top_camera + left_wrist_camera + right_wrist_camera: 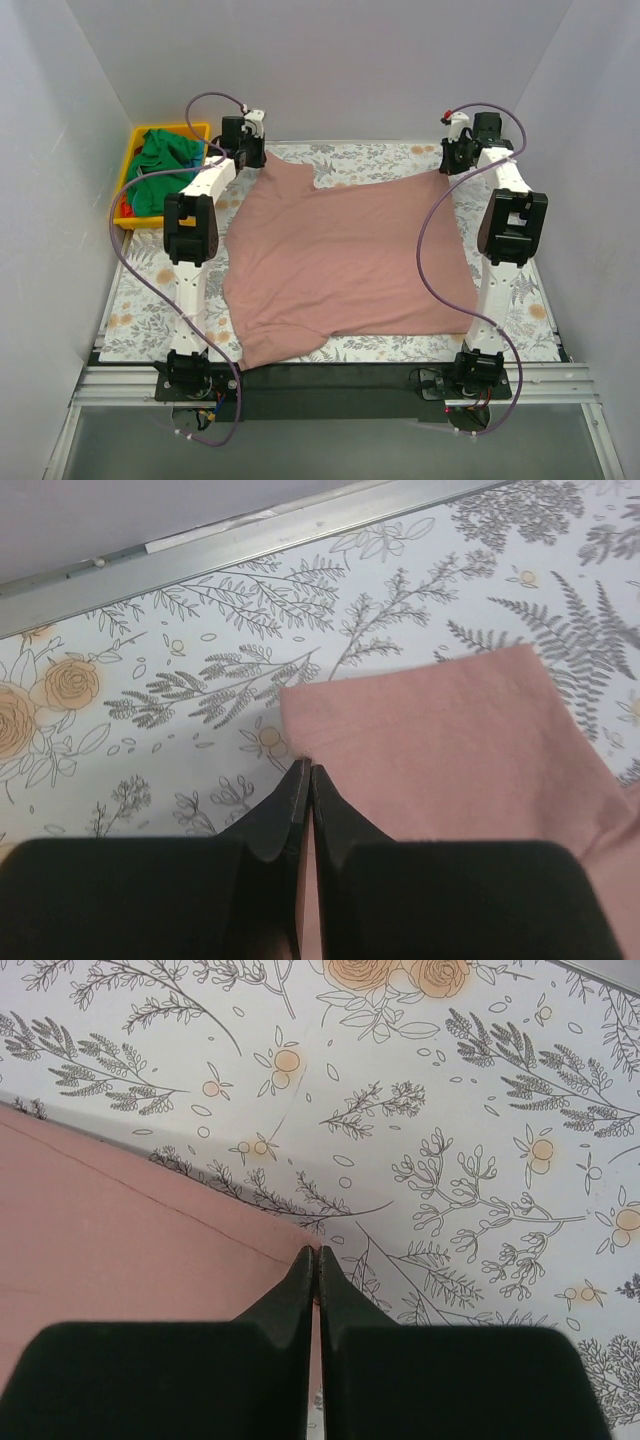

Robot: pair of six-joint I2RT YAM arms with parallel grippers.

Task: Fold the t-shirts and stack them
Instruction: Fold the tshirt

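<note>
A large dusty-pink t-shirt point(345, 260) lies spread over the floral table cover. My left gripper point(252, 152) is at its far left corner, shut on the pink fabric point(440, 740), with cloth showing between the jaws. My right gripper point(455, 155) is at the far right corner, shut on the pink hem point(120, 1220). A green t-shirt point(165, 158) with some red fabric point(128, 208) beneath it lies in the yellow bin. The chest print is hidden.
The yellow plastic bin point(135, 140) stands at the far left, beside the left arm. The floral table cover point(140, 290) shows around the shirt. A metal rail point(250, 545) runs along the far table edge. White walls close in on three sides.
</note>
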